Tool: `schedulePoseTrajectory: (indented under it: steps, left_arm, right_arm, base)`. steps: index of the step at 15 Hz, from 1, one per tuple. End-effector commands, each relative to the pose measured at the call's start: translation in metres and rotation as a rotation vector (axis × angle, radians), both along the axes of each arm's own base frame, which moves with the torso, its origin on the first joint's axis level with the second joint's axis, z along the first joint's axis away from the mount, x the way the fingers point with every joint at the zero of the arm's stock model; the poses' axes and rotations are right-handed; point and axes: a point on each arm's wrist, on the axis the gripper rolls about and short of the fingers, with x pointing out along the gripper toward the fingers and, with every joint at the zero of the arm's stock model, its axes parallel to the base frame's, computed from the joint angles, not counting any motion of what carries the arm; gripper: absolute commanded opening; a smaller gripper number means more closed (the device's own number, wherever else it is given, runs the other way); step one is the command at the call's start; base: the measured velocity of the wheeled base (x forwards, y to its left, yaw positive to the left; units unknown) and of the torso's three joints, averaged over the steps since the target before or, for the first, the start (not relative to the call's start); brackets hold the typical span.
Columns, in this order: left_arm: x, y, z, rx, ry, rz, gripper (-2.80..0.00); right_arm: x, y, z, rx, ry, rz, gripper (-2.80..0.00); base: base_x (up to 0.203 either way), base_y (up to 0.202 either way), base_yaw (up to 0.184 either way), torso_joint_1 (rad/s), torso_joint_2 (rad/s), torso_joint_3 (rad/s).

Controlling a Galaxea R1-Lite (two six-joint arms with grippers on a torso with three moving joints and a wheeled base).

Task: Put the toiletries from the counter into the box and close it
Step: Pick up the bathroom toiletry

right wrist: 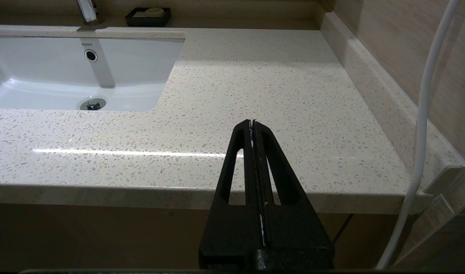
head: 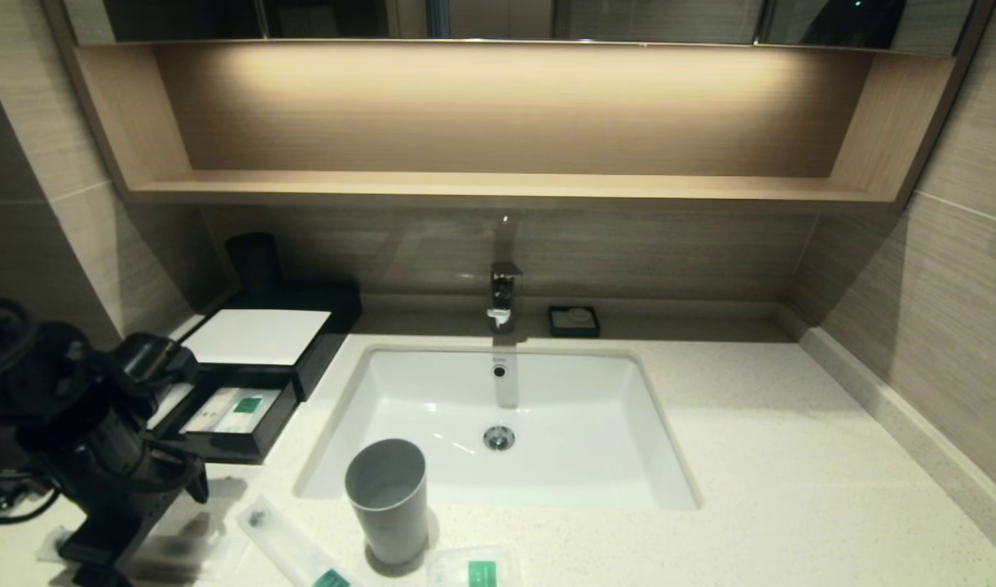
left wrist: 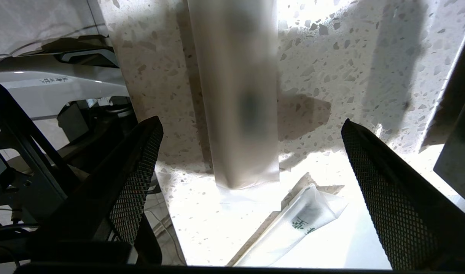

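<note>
A lit wooden shelf niche [head: 498,122] spans twelve o'clock, with mirror panels [head: 498,16] above it. Grey-beige tiled walls [head: 946,269] close in at three and nine o'clock. A chrome tap [head: 504,295] stands at centre.

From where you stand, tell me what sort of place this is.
Most likely a hotel bathroom vanity: a white sink with a faucet set in a speckled stone counter, a soap dish behind it, and wrapped toiletries beside a grey cup.
</note>
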Motion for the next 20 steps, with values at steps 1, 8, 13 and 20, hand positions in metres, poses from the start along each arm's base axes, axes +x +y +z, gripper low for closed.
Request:
schedulePoseTrajectory:
  steps: [1,8,13,20]
  left_arm:
    - [-0.0002,0.0004,-0.0009,0.000,0.000,0.009,0.00]
    - [0.0007,0.0006,-0.0027,0.001,-0.002,0.001,0.00]
    - [0.0003,0.0006,-0.0046,0.002,-0.008,0.001,0.00]
    - [0.0008,0.0006,-0.0057,0.002,-0.014,0.001,0.00]
  right_arm:
    - [0.0002,0.0000,-0.0004,-0.001,0.002,0.000,-2.80]
    - [0.0002,0.0000,-0.0004,-0.001,0.002,0.000,-2.80]
    - [0.0002,0.0000,-0.0004,-0.001,0.002,0.000,-2.80]
    - [0.0002,0.0000,-0.0004,-0.001,0.002,0.000,-2.80]
  base:
    - [0.000,0.000,0.000,0.000,0.00,0.000]
    - [0.000,0.000,0.000,0.000,0.00,0.000]
    - [0.000,0.000,0.000,0.000,0.00,0.000]
    - [0.000,0.000,0.000,0.000,0.00,0.000]
